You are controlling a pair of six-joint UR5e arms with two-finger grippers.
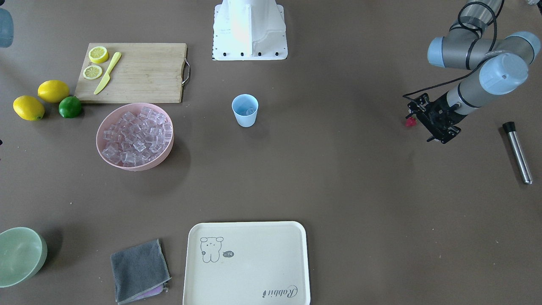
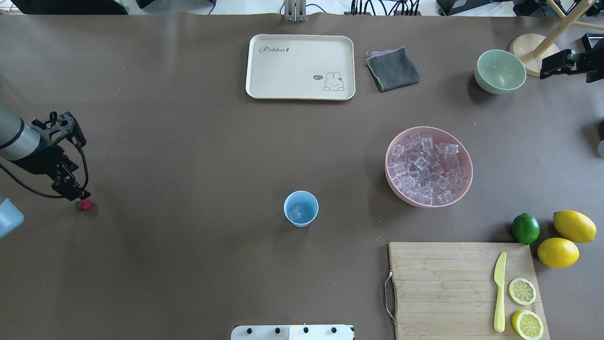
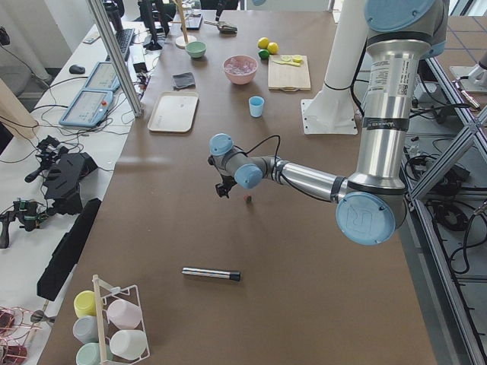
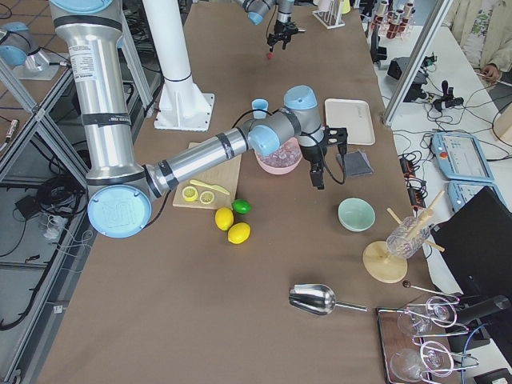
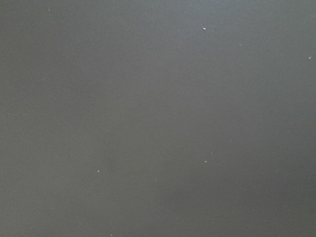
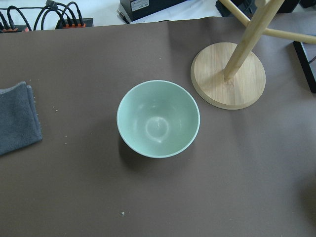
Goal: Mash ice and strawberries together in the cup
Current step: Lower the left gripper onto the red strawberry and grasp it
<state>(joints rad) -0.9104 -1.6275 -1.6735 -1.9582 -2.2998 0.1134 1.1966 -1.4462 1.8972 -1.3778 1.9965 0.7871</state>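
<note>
The light blue cup point(image 2: 301, 208) stands upright at mid-table with a piece of ice point(image 2: 296, 213) inside it. More ice point(image 2: 428, 166) fills the pink bowl point(image 2: 467, 156) to its right. One small red strawberry point(image 2: 85, 205) lies on the table at the far left. My left gripper point(image 2: 75, 192) hangs just beside and above the strawberry, apart from it, fingers spread and nothing between them. The left wrist view shows only bare table. My right gripper point(image 4: 318, 176) hovers between the pink bowl and the pale green bowl point(image 4: 356, 214); it is open.
A metal rod with a black tip point(image 1: 517, 152) lies beyond the strawberry. Cutting board point(image 2: 465, 288) with a yellow knife and lemon halves, two lemons and a lime point(image 2: 525, 228) sit near right. Cream tray point(image 2: 300, 66), grey cloth point(image 2: 392, 68) and a wooden stand point(image 2: 533, 53) are far.
</note>
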